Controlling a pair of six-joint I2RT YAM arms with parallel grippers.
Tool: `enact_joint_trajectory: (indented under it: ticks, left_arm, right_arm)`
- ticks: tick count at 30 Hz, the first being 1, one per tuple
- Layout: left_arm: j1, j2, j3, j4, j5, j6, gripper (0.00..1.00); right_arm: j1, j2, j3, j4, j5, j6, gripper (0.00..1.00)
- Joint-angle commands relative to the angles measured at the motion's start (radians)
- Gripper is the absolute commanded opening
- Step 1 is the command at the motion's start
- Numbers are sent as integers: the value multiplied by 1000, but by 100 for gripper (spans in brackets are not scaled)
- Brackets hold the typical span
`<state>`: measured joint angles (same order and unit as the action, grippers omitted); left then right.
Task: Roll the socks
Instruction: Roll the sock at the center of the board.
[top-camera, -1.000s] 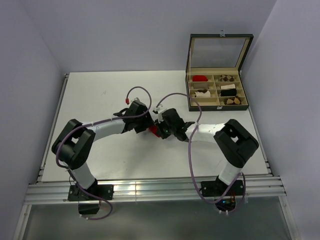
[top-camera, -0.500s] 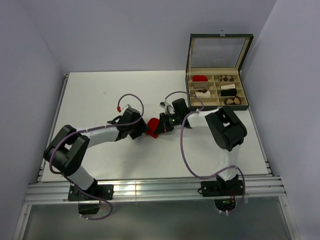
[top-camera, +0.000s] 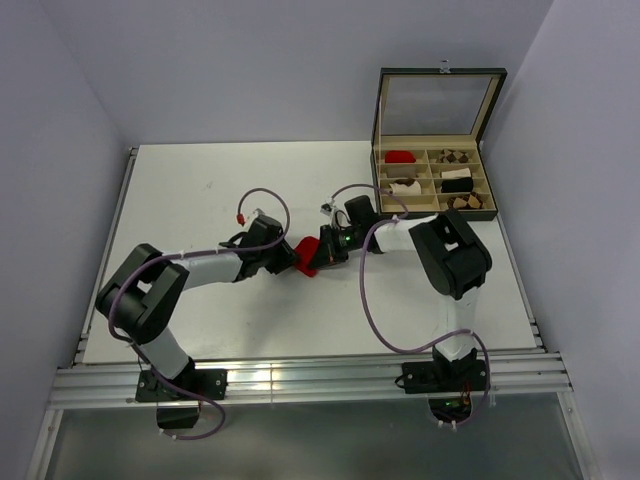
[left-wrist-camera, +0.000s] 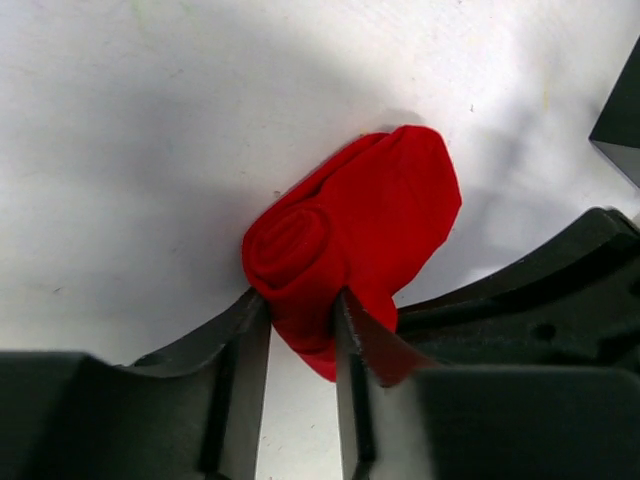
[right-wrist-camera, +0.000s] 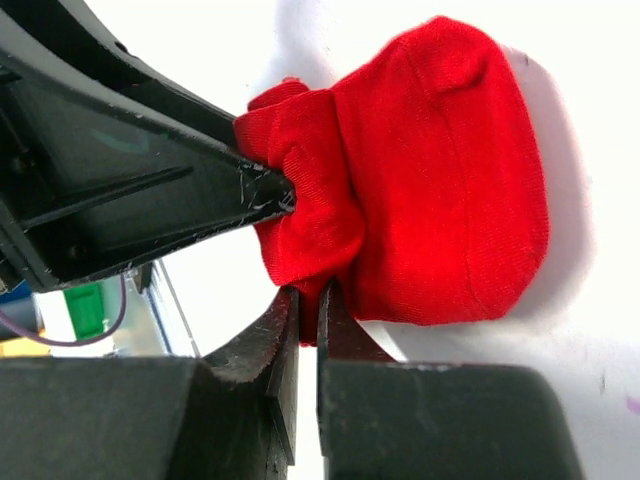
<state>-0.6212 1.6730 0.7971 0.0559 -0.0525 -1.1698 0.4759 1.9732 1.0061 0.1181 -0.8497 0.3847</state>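
White bench (top-camera: 200, 190), pale walls (top-camera: 250, 70) on three sides.

Left pincer (left-wrist-camera: 298, 335): jaws closed from both sides on the coiled end of the red sock (left-wrist-camera: 390, 210). Fabric fills the gap and touches both fingers. The spiral of the roll shows just beyond the fingertips, tight at its core.

Right pincer (right-wrist-camera: 305, 320): jaws all but together, nipping a thin fold at the sock's edge. The left pincer's finger tip presses the same fold from the opposite side. Past that fold the sock's outer layer bulges smooth and rounded, resting on the bench.

Seen from above, the two pincers meet nose to nose mid-bench with the sock between them, both arms reaching inward.

Progress (judgement): the red sock is mostly rolled into a compact bundle. Loose edge fabric shows at both grips, so the final tuck looks unfinished. No white marks visible from these angles.

Well beyond the right pincer, at the bench's far right corner, stands an open compartment box (top-camera: 436, 212), lid (top-camera: 438, 103) upright. The cream sock (top-camera: 403, 187) lies in one of its left cells, a red item (top-camera: 400, 157) in the cell behind it, and other bundles sit in the right cells. Too small to tell whether the cream sock is rolled.
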Motion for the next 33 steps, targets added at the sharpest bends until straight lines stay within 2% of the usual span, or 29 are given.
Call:
enact_joint_trajectory:
  ticks: [1, 3, 4, 7, 9, 16, 23, 33]
  left_arm:
    - [0, 63, 8, -82, -10, 27, 31]
    - [0, 80, 25, -93, -6, 61, 29]
    - [0, 97, 45, -105, 3, 73, 29]
    - [0, 125, 89, -134, 20, 125, 29]
    - [-2, 136, 112, -146, 28, 156, 29]
    - [-2, 134, 146, -179, 43, 200, 29]
    - [-8, 139, 159, -183, 71, 213, 29]
    - [-9, 146, 166, -179, 88, 210, 29]
  right_arm:
    - [18, -78, -47, -121, 136, -58, 17]
    - [49, -163, -63, -121, 245, -87, 29]
    - [62, -193, -76, -121, 291, -119, 38]
    - [139, -305, -104, -91, 547, -174, 48]
    - [208, -368, -138, -71, 733, -197, 50]
    - [380, -410, -166, -9, 1061, -309, 54]
    - [472, -335, -159, 72, 1230, -374, 56]
    - [503, -244, -155, 160, 1223, -449, 55]
